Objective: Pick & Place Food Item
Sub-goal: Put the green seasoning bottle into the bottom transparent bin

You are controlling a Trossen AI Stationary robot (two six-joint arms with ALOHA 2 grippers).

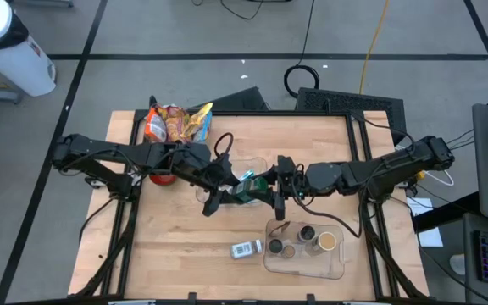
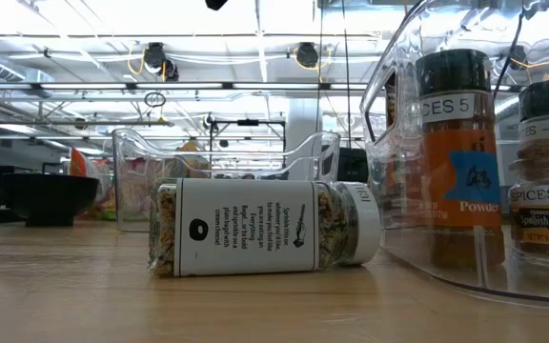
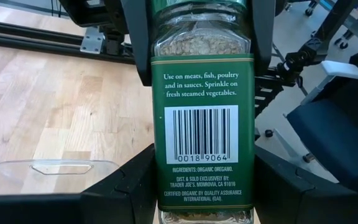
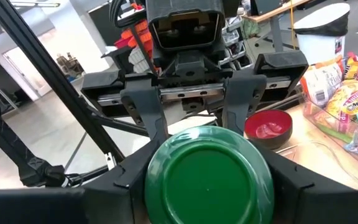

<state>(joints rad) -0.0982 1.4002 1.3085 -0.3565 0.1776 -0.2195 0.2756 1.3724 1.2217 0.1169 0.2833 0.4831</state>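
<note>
Meeting at the middle of the high view, the two grippers hold one green-labelled oregano jar [image 1: 248, 186] between them above the wooden table [image 1: 176, 246]: the left gripper [image 1: 224, 191] comes in from the left of the frame and the right gripper [image 1: 271, 188] from the right. In the left wrist view the jar [image 3: 202, 106] stands tall in the centre of the frame, its barcode and printed label facing the camera, with the left gripper's dark fingers [image 3: 126, 183] pressed against its sides at the bottom and the other arm's fingers [image 3: 138, 37] clasping it at the top. The right wrist view looks straight onto the jar's round green cap [image 4: 208, 177] at lower centre, flanked by the right gripper's own fingers [image 4: 132, 177] — both tools are pinching the jar, neither spread free. Behind the cap, the left arm's wrist block fills the upper centre, a red bowl [image 4: 268, 127] sits at right centre, and a clear bin of snack packets [image 4: 347, 99] lies at the far right. In the high view those snack packets [image 1: 176, 123] sit at the table's upper left, a clear tray [image 1: 333, 267] holding several spice jars [image 1: 307, 240] lies at lower centre right, and a white-labelled seasoning jar [image 1: 246, 249] lies on its side just left of it. The low view shows that lying jar [image 2: 265, 227] at centre frame — the tray wall [image 2: 398, 114] and its spice jars rise at the right.
</note>
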